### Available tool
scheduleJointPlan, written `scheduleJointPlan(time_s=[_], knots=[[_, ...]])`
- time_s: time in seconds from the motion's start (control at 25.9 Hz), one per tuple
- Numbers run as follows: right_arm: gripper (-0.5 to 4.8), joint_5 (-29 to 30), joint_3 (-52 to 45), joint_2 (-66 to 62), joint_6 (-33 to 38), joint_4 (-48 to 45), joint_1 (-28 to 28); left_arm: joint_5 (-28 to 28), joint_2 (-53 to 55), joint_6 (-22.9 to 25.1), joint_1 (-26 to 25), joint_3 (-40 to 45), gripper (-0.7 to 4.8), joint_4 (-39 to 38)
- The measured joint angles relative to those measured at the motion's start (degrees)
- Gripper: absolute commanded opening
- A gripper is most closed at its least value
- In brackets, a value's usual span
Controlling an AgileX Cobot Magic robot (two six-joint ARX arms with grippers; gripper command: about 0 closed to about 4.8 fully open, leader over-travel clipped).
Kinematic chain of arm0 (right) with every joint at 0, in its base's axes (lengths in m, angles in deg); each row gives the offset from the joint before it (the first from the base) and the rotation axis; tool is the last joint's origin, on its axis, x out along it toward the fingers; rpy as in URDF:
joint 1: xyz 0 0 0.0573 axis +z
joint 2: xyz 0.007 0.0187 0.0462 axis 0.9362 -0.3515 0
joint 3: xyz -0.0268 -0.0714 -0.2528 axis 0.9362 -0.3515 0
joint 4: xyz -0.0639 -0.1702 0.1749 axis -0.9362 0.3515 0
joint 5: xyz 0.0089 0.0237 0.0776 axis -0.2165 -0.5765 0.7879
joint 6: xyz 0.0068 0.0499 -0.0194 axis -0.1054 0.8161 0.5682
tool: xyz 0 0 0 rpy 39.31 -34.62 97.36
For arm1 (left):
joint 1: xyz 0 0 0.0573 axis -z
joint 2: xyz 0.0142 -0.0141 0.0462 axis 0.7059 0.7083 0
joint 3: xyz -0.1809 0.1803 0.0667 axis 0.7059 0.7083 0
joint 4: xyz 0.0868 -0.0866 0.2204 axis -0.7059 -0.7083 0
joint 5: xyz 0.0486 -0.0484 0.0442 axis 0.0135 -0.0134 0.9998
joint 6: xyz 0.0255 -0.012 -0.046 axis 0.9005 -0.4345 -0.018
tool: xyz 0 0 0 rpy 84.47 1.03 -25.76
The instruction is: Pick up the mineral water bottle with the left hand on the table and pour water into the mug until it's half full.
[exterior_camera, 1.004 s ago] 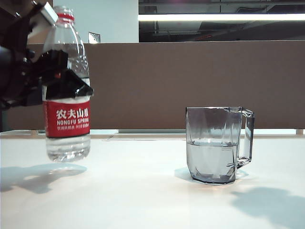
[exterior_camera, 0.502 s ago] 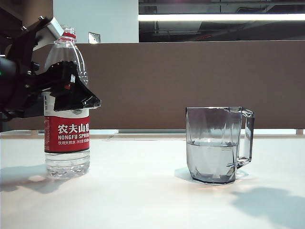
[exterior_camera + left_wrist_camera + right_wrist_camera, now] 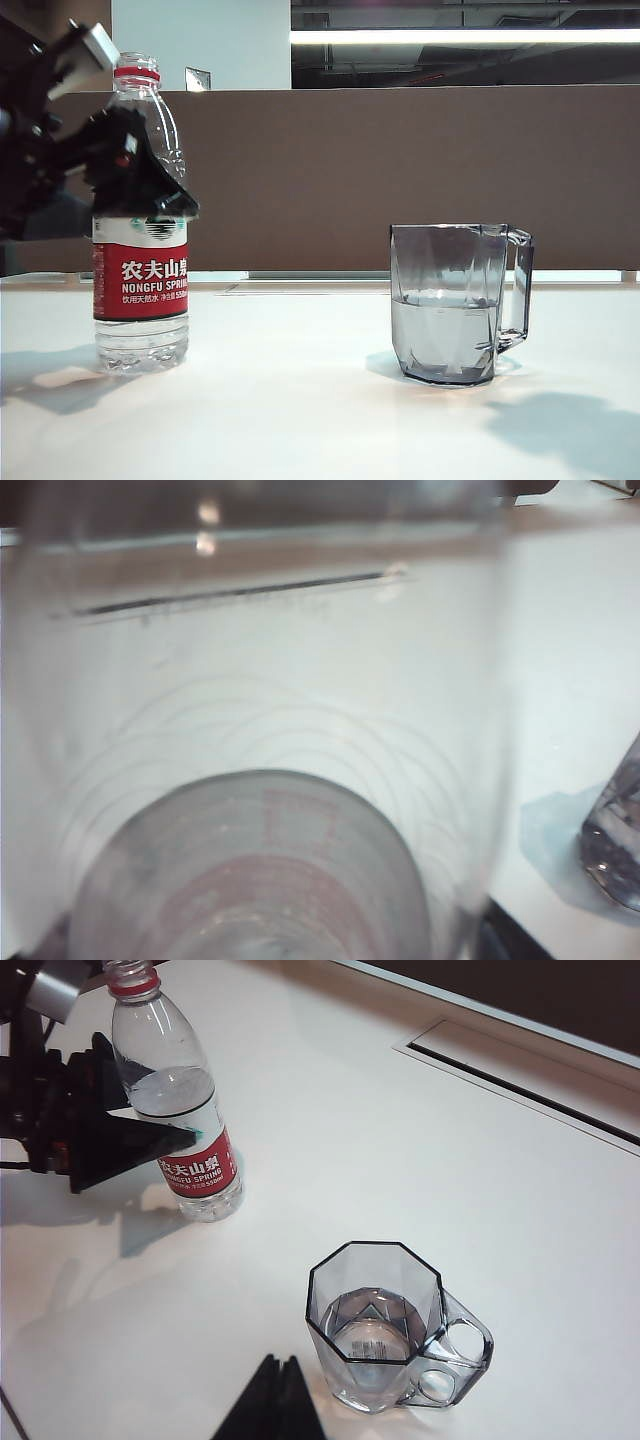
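The mineral water bottle (image 3: 140,290) stands upright on the white table (image 3: 300,400) at the left, with water in its lower part. My left gripper (image 3: 150,185) flanks its upper body with the jaws spread, one black finger in front of the bottle (image 3: 185,1130). The arm is blurred while the bottle is sharp. In the left wrist view the bottle (image 3: 280,780) fills the picture. The mug (image 3: 450,310) stands to the right, about half full of water, handle on the far side from the bottle. My right gripper (image 3: 278,1360) is shut, higher than the mug (image 3: 375,1325).
A brown partition (image 3: 400,170) runs along the table's back edge. A long slot (image 3: 520,1080) is cut into the tabletop behind the mug. The mug's corner (image 3: 615,830) shows at the edge of the left wrist view.
The bottle came down from hanging above the table to standing on it. My left gripper's jaws spread from the bottle and the hand has tipped upward. The mug and right gripper have not moved.
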Motion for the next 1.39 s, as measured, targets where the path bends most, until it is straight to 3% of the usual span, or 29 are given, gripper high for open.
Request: scheduleJointPlan(time_s=[0.54, 0.58, 0.62, 0.73, 0.93, 1.04, 1.39], knots=[[-0.08, -0.04, 0.0, 1.27, 0.0, -1.51, -0.04, 0.0, -23.78, -0.59, 0.02, 0.0, 4.79, -29.22], [-0.08, -0.07, 0.0, 1.33, 0.0, -1.51, -0.04, 0.0, -25.4, -0.92, 0.02, 0.0, 4.49, -30.73], [-0.08, -0.07, 0.0, 1.38, 0.0, -1.53, -0.04, 0.0, -27.67, -2.21, 0.02, 0.0, 3.84, -32.26], [-0.08, -0.17, -0.02, 1.38, 0.0, -1.49, -0.04, -0.02, -30.95, -3.43, 0.02, 0.0, 0.06, -33.4], [-0.08, -1.64, -4.04, 3.58, 0.0, -3.76, -0.04, -0.02, -33.2, -5.88, 0.02, 0.0, -0.06, -37.68], [-0.08, -2.82, -9.7, 7.56, 0.0, -10.08, -0.04, -0.02, -33.18, -5.79, 0.02, 0.0, -0.06, -39.8], [-0.08, -2.73, -17.22, 15.8, 0.0, -12.85, -0.04, -0.02, -33.18, -5.77, 0.02, 0.22, -0.06, -37.16]])
